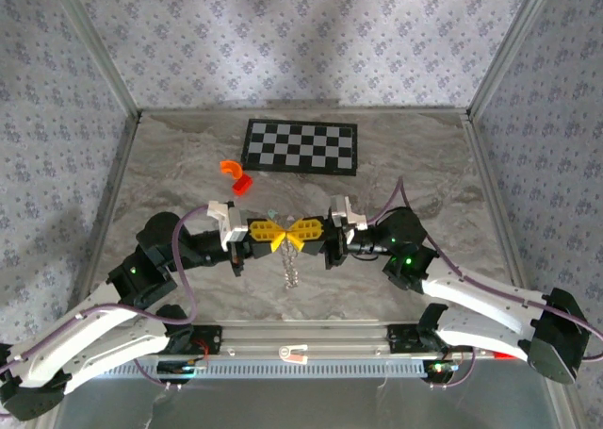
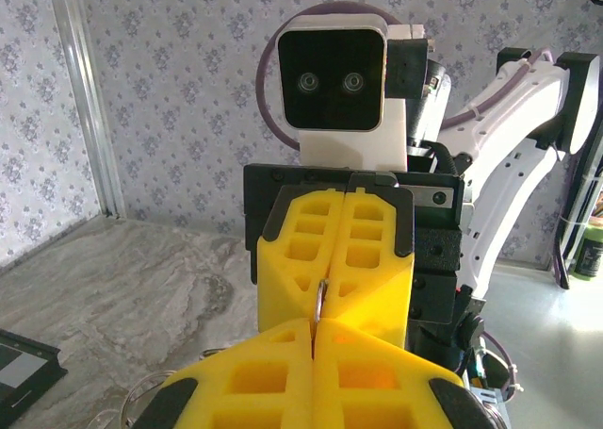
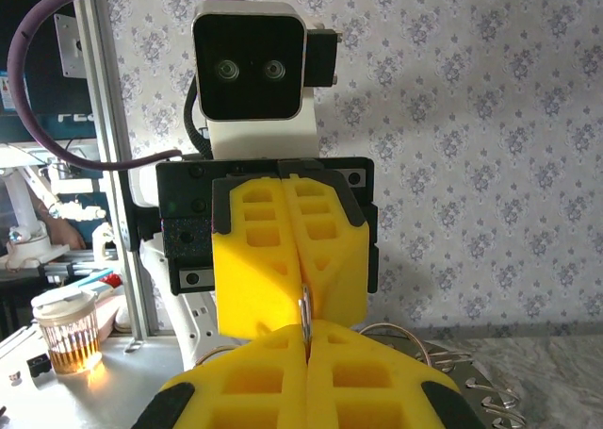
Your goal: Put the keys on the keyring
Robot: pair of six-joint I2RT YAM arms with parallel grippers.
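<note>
The two arms meet tip to tip at the centre of the top view, above the grey marbled worktop [image 1: 170, 184]. The left pincer [image 1: 280, 234] comes in from the left and the right pincer [image 1: 295, 233] from the right. Their yellow fingers point at each other and all but touch.

Both pincers are clenched. In each wrist view the camera's own fingers fill the bottom edge, pressed together along a closed seam. The opposite pincer faces the camera at mid-frame with its seam closed too.

A small silvery bit of the keyring [image 1: 292, 269] sits pinched in those seams, right where the four fingertips meet, so each pincer grips the chain. In the top view the rest of the beaded chain hangs straight down the frame from that meeting point, just below the fingertips. In the right wrist view thin silvery loops lie on the worktop at the lower right.

A tiny pale fleck shows just above the left pincer's fingers in the top view. It is too small to tell whether it is the key.

The black-and-white checkerboard [image 1: 301, 144] lies flat in the upper middle of the worktop. An orange curved piece [image 1: 229, 167] and a red piece [image 1: 242, 184] lie just beside each other near its lower left corner, well apart from the chain.
</note>
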